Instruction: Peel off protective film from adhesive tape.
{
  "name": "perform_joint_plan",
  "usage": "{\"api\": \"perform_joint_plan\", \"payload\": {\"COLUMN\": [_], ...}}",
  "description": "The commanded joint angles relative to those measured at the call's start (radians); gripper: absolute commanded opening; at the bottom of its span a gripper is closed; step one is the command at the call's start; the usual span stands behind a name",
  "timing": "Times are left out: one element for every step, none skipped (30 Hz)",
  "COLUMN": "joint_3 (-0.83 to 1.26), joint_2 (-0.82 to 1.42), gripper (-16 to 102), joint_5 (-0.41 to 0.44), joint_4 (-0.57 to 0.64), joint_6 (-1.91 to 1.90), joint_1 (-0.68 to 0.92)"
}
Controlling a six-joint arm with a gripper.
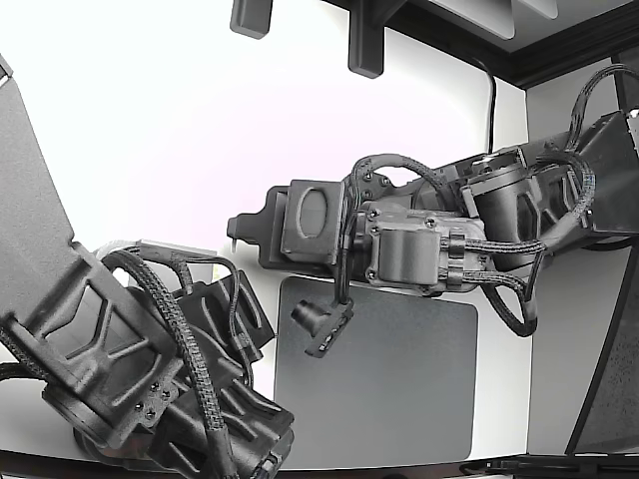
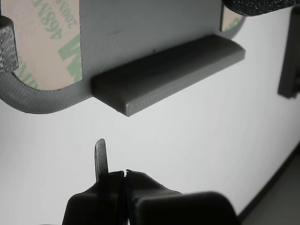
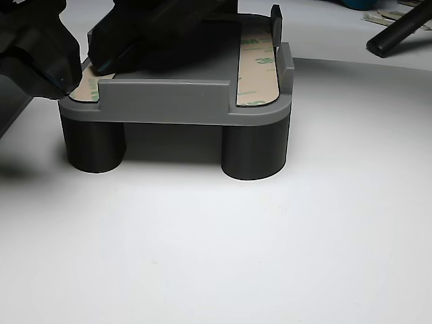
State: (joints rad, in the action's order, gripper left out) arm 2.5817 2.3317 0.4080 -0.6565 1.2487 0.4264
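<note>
closed end effector (image 2: 123,176) near taped grey fixture (image 2: 154,79)

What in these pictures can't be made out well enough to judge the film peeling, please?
- Left tape strip: other view, mostly under the dark arm.
- Same strip: wrist view, cut off by the picture's edge.
- Gripper: wrist view, tips meet, anything pinched too small to tell.
- Grey part: exterior view, hidden behind the arms.

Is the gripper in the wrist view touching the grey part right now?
No, the gripper sits apart from the grey part, with bare white table showing between its tips and the part's raised bar.
</note>
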Motion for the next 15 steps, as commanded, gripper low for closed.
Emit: {"api": "perform_joint_plan", "payload": {"joint_3": [-0.023, -0.021, -0.021, -0.021, -0.021, -0.023, -0.026, -0.031, -0.032, -0.034, -0.034, -0.034, -0.034, -0.037, -0.043], "joint_2": [0.015, 0.014, 0.011, 0.008, 0.003, -0.003, -0.012, -0.021, -0.028, -0.032, -0.035, -0.040, -0.046, -0.054, -0.066], "gripper": [-12, -12, -12, -12, -12, -12, -12, -12, -12, -12, -12, -12, -12, -12, -12], "joint_5": [0.012, 0.015, 0.015, 0.017, 0.023, 0.028, 0.031, 0.035, 0.041, 0.048, 0.054, 0.058, 0.061, 0.069, 0.080], "joint_4": [0.014, 0.015, 0.015, 0.015, 0.015, 0.015, 0.014, 0.012, 0.012, 0.012, 0.015, 0.020, 0.025, 0.026, 0.026], "joint_6": [0.002, -0.003, -0.008, -0.009, -0.014, -0.018, -0.023, -0.029, -0.035, -0.040, -0.043, -0.044, -0.051, -0.058, -0.071], "joint_1": [0.002, 0.008, 0.012, 0.018, 0.026, 0.031, 0.034, 0.038, 0.041, 0.043, 0.043, 0.044, 0.046, 0.051, 0.058]}}
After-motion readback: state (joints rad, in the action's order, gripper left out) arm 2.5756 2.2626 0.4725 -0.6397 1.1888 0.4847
